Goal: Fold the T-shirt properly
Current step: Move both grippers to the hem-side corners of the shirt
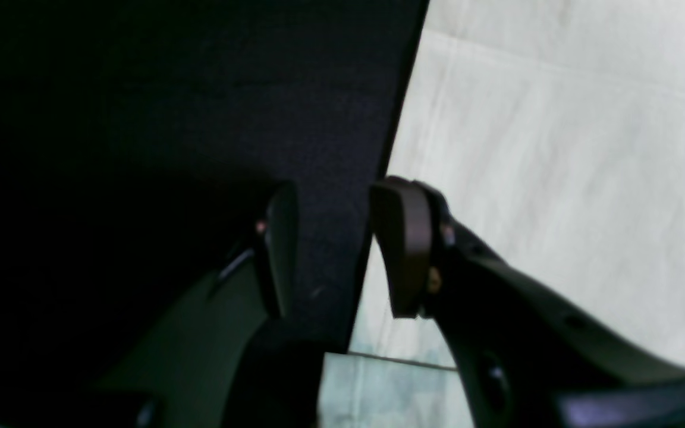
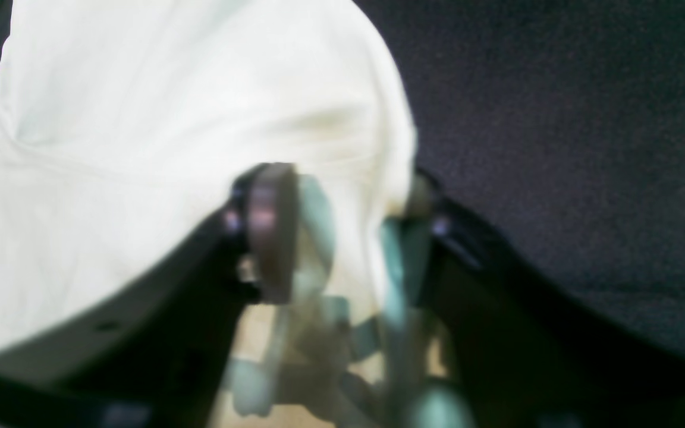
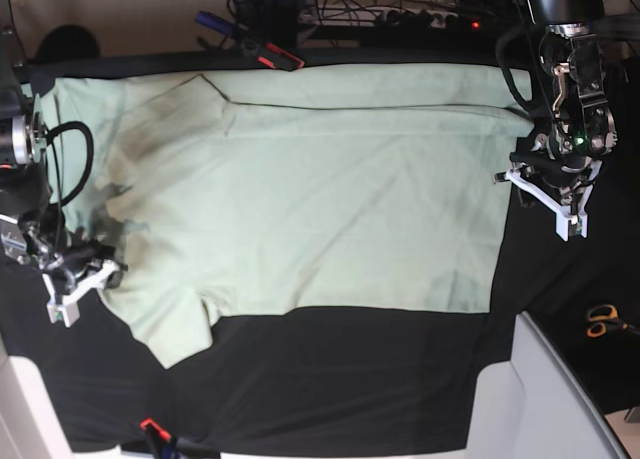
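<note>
The pale mint-green T-shirt (image 3: 320, 199) lies spread flat on the black table covering (image 3: 340, 379), with one sleeve pointing to the front left. My left gripper (image 3: 565, 214) is beside the shirt's right edge. In the left wrist view it (image 1: 336, 249) is open and empty over black cloth, and the shirt edge (image 1: 556, 178) runs just past one finger. My right gripper (image 3: 80, 289) is at the shirt's left edge near the sleeve. In the right wrist view its jaws (image 2: 345, 226) stand apart with a raised fold of the shirt (image 2: 140, 119) between them.
Orange-handled scissors (image 3: 602, 320) lie at the right on the black covering. A white box-like object (image 3: 545, 399) stands at the front right. Cables and red-black clamps (image 3: 270, 54) lie along the back edge. A small clip (image 3: 155, 429) is at the front left.
</note>
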